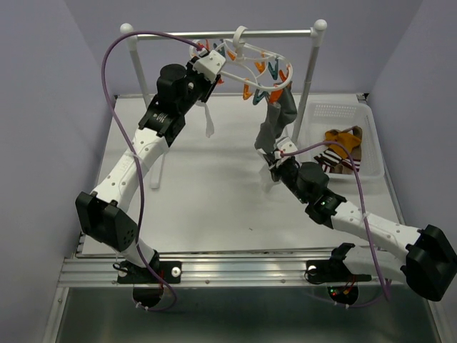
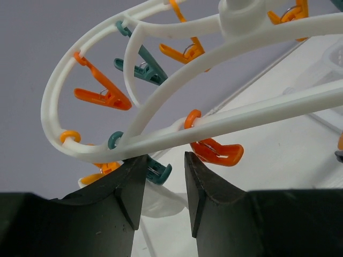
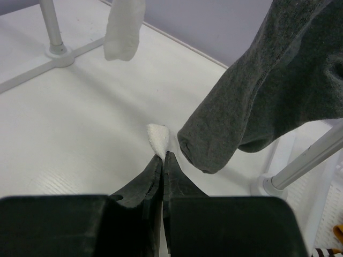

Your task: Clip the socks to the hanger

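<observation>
A: Where's the white plastic oval hanger [image 2: 257, 113]?
B: Hung on the metal rail [image 1: 285, 31], grey fabric sock [image 1: 278, 114] clipped beneath. Left gripper [image 2: 164, 160] fingers apart under it; right gripper [image 3: 162, 158] pinched shut on white fabric scrap [image 3: 156, 136].

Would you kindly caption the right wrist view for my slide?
Shut right gripper pinches white fabric scrap beside hanging dark grey knit sock.

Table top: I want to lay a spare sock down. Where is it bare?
Bare: the middle of the table, bordered by the left arm and the right gripper, which pinches white fabric. Crowded: beneath the hanger, where the grey sock hangs, and the basket of socks at right.
</observation>
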### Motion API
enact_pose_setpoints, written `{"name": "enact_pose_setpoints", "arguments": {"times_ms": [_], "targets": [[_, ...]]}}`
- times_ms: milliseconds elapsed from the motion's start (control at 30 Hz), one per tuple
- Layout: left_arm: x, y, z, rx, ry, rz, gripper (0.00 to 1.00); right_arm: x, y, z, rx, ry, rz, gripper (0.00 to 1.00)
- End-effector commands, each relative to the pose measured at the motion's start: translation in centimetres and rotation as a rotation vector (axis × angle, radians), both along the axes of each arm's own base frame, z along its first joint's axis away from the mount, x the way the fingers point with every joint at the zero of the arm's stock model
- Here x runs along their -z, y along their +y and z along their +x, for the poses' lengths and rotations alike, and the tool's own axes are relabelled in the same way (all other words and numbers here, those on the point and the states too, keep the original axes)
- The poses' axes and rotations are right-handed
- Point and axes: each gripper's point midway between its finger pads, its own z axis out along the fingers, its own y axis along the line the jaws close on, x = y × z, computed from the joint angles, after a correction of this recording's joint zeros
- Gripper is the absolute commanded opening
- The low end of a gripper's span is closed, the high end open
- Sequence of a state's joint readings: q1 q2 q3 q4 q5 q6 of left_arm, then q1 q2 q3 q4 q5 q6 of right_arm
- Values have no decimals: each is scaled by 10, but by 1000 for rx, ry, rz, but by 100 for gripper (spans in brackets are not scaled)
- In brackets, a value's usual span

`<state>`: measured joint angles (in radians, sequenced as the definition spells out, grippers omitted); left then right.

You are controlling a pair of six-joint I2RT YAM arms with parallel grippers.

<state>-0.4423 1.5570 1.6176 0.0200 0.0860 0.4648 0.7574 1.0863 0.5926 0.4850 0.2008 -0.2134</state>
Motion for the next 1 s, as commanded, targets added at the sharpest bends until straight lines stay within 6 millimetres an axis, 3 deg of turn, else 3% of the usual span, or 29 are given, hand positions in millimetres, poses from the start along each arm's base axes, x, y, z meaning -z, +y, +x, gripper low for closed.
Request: {"name": "enact_pose_setpoints", "arguments": {"times_ms": [0,167,600,667,733,967], "targets": [[-28,0,-3,59,-104,2,45,-26,3,5,-5,-55,35,1],[-23,3,-8,85,-129,34,52,-26,4,5,-12,-61,29,1],[-30,7,-8,136,-169,49,47,-27,9,5,-32,-68,22,1],[-33,8,-7,136,-177,51,41,-29,9,4,-33,-72,23,1],[-34,8,-7,139,-177,50,28,-28,9,5,-35,-72,19,1],[-36,3,-16,191,-184,47,10,-27,11,7,-35,-72,15,1]]}}
